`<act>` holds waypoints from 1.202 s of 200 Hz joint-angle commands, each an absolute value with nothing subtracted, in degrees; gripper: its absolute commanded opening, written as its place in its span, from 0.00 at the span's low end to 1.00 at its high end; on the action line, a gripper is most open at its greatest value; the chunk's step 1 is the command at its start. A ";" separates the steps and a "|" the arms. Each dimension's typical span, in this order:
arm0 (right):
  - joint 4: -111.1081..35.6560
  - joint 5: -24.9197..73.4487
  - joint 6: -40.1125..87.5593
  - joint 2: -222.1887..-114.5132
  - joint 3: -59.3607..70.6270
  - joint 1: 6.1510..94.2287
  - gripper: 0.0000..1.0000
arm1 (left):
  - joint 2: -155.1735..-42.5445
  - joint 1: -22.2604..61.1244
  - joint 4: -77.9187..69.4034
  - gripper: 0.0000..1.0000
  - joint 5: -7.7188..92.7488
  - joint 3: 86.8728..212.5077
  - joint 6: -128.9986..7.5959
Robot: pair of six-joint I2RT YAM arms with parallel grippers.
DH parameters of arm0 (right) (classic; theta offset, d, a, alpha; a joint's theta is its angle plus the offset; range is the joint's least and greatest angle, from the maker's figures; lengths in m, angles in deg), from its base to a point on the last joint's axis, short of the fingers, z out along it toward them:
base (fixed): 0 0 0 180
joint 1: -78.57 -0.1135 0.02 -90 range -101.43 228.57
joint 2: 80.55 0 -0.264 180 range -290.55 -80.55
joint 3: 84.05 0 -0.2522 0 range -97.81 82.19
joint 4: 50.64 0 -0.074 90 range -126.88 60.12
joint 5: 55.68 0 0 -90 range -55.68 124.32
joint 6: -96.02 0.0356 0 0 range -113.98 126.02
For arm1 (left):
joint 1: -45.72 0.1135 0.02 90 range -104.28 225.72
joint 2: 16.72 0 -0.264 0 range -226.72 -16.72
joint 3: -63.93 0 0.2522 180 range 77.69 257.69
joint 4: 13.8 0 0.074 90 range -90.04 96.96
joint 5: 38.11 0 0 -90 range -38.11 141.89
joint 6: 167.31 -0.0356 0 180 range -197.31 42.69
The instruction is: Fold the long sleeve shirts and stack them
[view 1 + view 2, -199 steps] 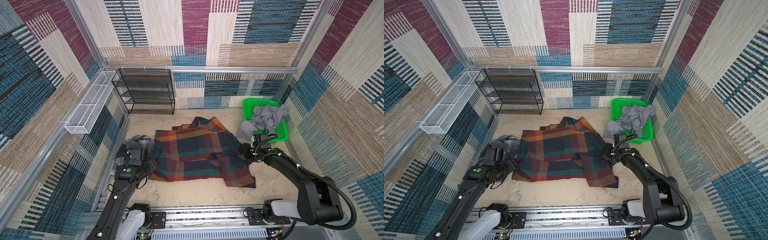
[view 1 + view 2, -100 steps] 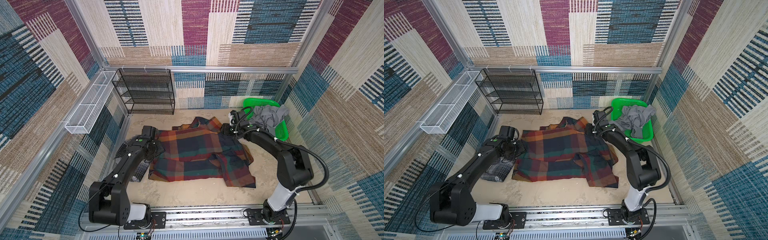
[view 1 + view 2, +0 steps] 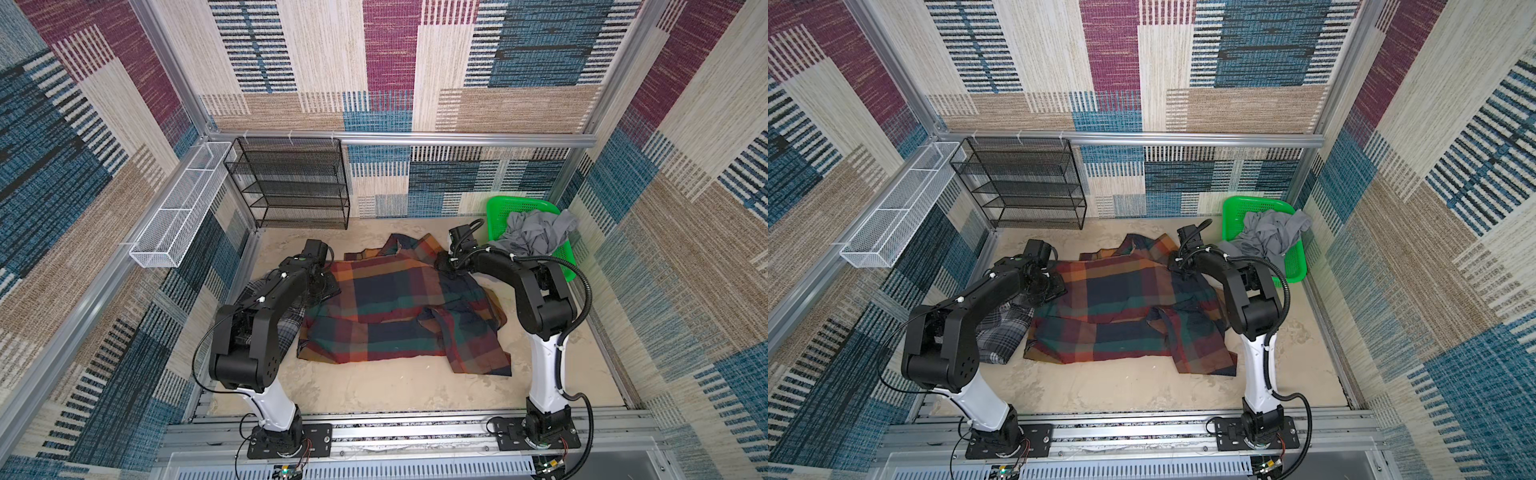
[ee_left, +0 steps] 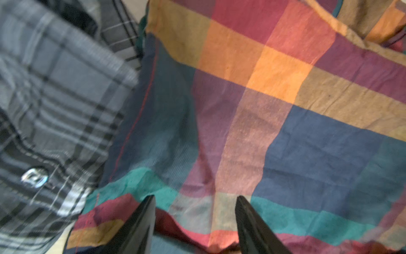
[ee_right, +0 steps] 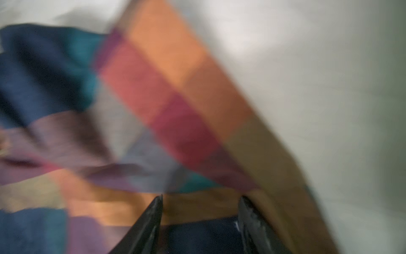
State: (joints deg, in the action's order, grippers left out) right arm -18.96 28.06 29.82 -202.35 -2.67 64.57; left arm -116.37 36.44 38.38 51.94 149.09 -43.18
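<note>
The big shirt (image 3: pixel 386 316) lies opened out across the middle of the counter (image 3: pixel 374 395), collar towards 3 o'clock. It is not yet a tidy fold. One sleeve is drawn in across the body, while the side at 4 o'clock trails out in a rumpled flap and the far edge near 1 o'clock is bunched. The grey shirt (image 3: pixel 1003 332) sits just beside it at 9 o'clock, touching its edge. It makes a compact shape, partly hidden under the left arm, and it looks folded already, though the pictures do not settle that.

The left jaws stand spread, low over the big shirt's corner at 10 o'clock, right where it meets the grey shirt, with nothing pinched. The right jaws are also spread, over the bunched edge near 1 o'clock. That wrist view is blurred, but the gap between them is plain.

My guess is that the task is somewhere near halfway. The big shirt needs its loose side brought in, then its folds, then stacking with the grey shirt.

A green basket (image 3: pixel 523 205) at 2 o'clock holds a heap of grey cloth (image 3: pixel 536 232). Whether that is another shirt to fold cannot be told. A black rack (image 3: pixel 291 183) stands at 11 o'clock.
</note>
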 commanded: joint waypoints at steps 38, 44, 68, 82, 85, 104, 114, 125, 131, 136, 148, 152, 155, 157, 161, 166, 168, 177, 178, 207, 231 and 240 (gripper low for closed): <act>-21.77 32.05 35.09 -197.12 7.47 70.75 0.58 | -119.43 35.27 39.43 0.64 51.62 155.02 -47.86; -22.26 32.56 35.40 -195.64 8.89 70.71 0.58 | -119.11 35.11 39.47 0.65 51.26 155.60 -48.23; -23.94 30.16 35.65 -191.04 11.28 69.92 0.63 | -115.16 33.71 38.58 0.68 48.70 154.92 -49.00; -24.09 30.19 34.84 -188.01 11.80 68.46 0.70 | -111.30 31.26 37.67 0.69 49.81 152.88 -48.83; -24.18 30.14 34.85 -187.25 11.95 68.32 0.71 | -110.54 30.55 37.40 0.69 50.15 152.12 -48.64; -23.95 27.76 35.08 -183.44 12.25 68.11 0.86 | -105.24 24.41 36.71 0.69 52.53 148.16 -47.24; -22.64 26.67 35.01 -181.80 11.51 68.11 0.91 | -102.90 20.76 36.68 0.69 53.46 146.23 -46.19; -21.97 24.82 34.81 -179.67 11.22 68.12 0.92 | -100.61 17.04 36.03 0.69 53.69 143.77 -43.33; -21.58 24.21 34.77 -178.42 11.21 68.03 0.93 | -99.56 14.90 34.83 0.69 53.59 142.27 -42.08; -20.96 23.97 34.76 -177.26 11.09 67.97 0.93 | -98.97 12.22 33.99 0.69 53.56 140.94 -41.09; -20.12 25.36 34.85 -174.51 11.21 67.94 0.93 | -98.84 7.54 33.54 0.69 54.32 139.72 -38.40; -20.09 25.97 34.85 -173.31 11.51 67.94 0.93 | -99.06 6.19 33.43 0.69 54.41 139.47 -37.42; -20.04 26.31 34.79 -172.41 11.66 67.94 0.94 | -99.33 4.89 32.95 0.69 54.34 139.18 -36.65; -19.90 26.51 34.73 -171.81 11.78 67.98 0.94 | -99.60 4.16 32.53 0.69 54.15 139.07 -36.16; -19.78 26.90 34.51 -170.64 11.87 67.97 0.94 | -100.10 2.67 31.74 0.69 53.70 138.83 -35.37; -19.26 27.45 34.39 -169.31 11.83 67.93 0.94 | -101.05 0.98 30.88 0.69 53.41 138.69 -34.12; -19.05 27.63 34.32 -168.86 11.73 67.94 0.94 | -101.48 0.28 30.59 0.69 53.32 138.64 -33.62; -18.31 28.39 33.98 -166.73 11.78 67.94 0.94 | -103.90 -2.53 28.76 0.69 52.22 139.25 -32.11; -18.23 28.54 33.98 -166.53 11.74 67.94 0.94 | -104.16 -2.79 28.60 0.69 52.05 139.41 -31.95; -16.43 29.91 32.39 -160.56 12.77 67.94 0.95 | -112.77 -9.90 26.31 0.69 51.25 145.14 -30.06; -15.40 32.46 31.47 -155.30 14.01 68.03 0.96 | -117.74 -13.75 25.10 0.70 51.87 149.11 -29.24; -15.34 32.97 31.47 -153.41 14.41 68.11 0.97 | -119.10 -14.47 23.34 0.70 50.85 149.38 -28.23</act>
